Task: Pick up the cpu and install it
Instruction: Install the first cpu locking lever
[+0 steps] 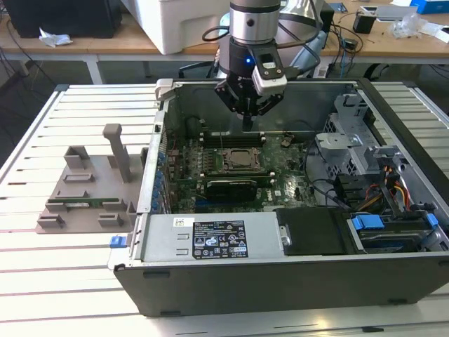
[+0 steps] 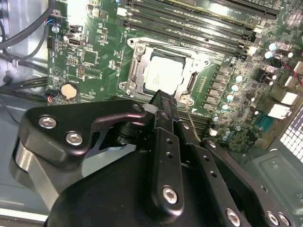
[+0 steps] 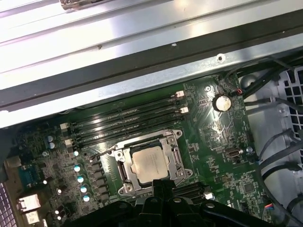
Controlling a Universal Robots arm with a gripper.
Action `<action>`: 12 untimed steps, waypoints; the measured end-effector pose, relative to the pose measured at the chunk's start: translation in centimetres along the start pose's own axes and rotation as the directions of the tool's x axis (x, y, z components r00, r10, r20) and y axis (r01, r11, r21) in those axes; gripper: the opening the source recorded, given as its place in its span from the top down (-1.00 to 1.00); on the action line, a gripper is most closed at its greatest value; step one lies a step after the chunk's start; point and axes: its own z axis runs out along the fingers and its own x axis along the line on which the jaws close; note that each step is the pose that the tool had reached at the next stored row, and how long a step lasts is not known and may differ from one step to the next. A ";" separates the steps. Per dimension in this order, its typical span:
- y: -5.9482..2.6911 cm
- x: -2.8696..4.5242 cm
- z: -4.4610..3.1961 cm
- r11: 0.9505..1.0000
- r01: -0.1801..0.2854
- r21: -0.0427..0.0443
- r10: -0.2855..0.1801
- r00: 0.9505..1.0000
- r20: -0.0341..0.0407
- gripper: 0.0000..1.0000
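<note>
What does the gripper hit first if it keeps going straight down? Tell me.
Probably the cpu lying in its socket on the motherboard. In both wrist views the gripper points at the socket's near edge, so it might meet the metal frame first; depth is unclear.

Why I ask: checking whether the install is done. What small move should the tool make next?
Probably a short straight lift. The cpu already lies flat inside the socket frame, and the tool hangs just above it, so rising should clear it without nudging it.
</note>
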 end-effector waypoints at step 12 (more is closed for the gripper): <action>0.00 0.00 0.00 0.994 0.105 -0.004 -0.105 0.994 0.004 0.79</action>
